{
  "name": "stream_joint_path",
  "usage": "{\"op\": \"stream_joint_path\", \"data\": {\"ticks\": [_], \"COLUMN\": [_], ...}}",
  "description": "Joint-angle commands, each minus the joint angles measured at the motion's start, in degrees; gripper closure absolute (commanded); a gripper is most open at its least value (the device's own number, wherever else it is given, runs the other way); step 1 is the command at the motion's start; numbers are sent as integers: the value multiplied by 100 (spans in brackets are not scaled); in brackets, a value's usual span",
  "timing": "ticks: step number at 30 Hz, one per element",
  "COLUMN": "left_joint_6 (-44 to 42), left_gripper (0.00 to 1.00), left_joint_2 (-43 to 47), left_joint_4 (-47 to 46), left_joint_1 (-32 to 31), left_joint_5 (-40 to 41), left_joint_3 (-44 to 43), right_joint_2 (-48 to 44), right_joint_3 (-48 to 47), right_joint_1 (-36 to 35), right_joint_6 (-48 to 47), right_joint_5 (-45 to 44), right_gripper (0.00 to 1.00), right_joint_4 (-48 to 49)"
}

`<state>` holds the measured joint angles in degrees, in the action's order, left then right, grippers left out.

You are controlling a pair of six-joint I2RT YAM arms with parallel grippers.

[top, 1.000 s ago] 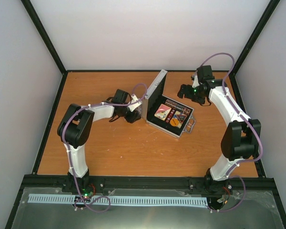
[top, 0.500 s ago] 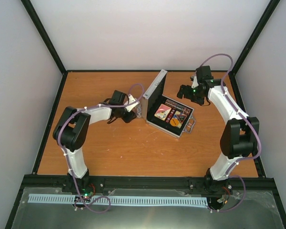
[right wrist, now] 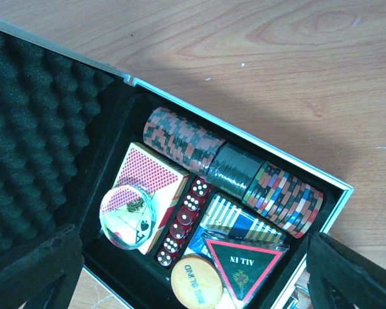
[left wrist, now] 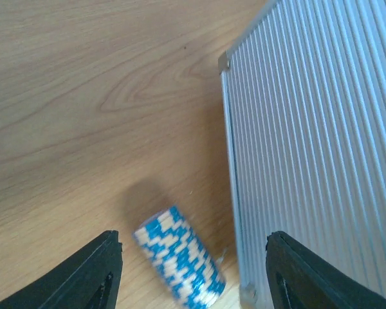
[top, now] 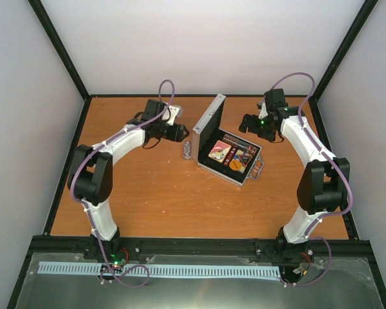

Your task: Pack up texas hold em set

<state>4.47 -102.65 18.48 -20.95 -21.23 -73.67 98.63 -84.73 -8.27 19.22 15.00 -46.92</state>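
Wooden surface (top: 148, 193), bare orange-brown. Silver case (top: 208, 117) centre-far, open, lid upright on its left side. Left gripper (top: 177, 132) hovers left of lid, jaws apart, empty. Right gripper (top: 249, 123) far-right of case, jaws wide, empty. Blue-white chip stack (left wrist: 180, 261) lies on its side just left of case.

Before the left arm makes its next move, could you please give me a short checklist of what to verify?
1. Case open: ok. The lid stands up and the case shows its contents.
2. Blue and white chip stack packed: not ok. It lies on its side on the table, outside the lid.
3. Left gripper free: ok. Open, holding nothing, stack ahead between its fingers.
4. Right gripper clear of the contents: ok. Open, above the case.
5. Room in the case for the stack: cannot tell.
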Motion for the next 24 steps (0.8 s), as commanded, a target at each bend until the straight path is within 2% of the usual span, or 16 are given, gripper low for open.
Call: {"op": "stream_joint_path", "data": {"ticks": [1,7,16,22,24], "left_joint_6": [1280,1484,1504,1234,1166], "left_gripper": [37,34,34,35,38], "left_joint_2": [-630,-1283,-1632,-1846,-1867], "left_joint_4": [696,1209,1232,1612,1718], "left_joint_1": [37,30,-9,-218,-270], "left_joint_5": [-590,-608,-634,-208,-20], "left_joint_3": [-743,-1259,-1249,-1465,-1477], "right_joint_2": [-21,-106,-108,-31,12], "right_joint_3": [-144,-61,-21,-77,-89], "right_joint_1": [59,69,141,159,174], "right_joint_6": [34,-102,-252,-361,-401], "right_joint_5": [-108,-194,-109,-18,16], "right_gripper": [6,6,6,6,6], "right_joint_4": [-35,-137,-160,-173,-176]}}
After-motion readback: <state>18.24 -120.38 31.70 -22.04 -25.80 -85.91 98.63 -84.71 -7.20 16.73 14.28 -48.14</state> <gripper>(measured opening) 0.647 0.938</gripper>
